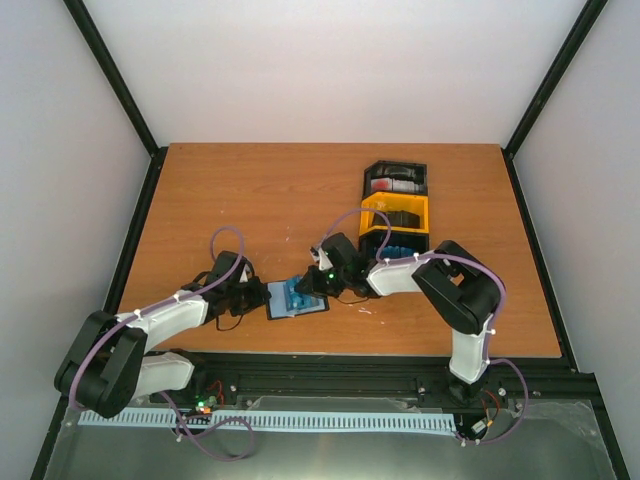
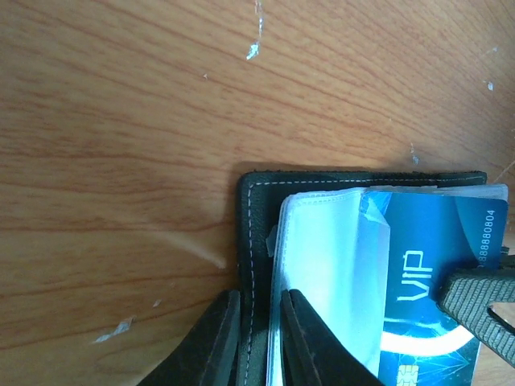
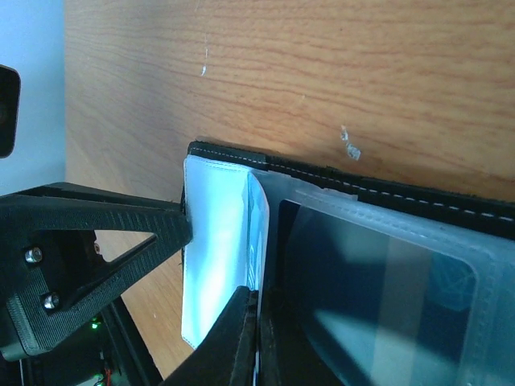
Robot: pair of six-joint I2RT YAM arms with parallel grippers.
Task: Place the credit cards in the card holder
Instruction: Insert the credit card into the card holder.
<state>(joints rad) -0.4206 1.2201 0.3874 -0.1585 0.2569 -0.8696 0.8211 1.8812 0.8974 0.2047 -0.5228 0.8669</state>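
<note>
Peeking out half-cropped, the card holder [image 2: 246, 241] is straddled at its stitched edge by the left gripper [image 2: 259, 305]. The right gripper [image 3: 257, 304], elbow bent inward, nips the blue card [image 2: 426, 241].

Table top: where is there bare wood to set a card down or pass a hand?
Bare wood on the table: the far-left stretch, left of the trays, and a strip between the trays and the right edge. Crowded at near centre, where the left end effector and right end effector meet on the card holder and a blue credit card.
</note>
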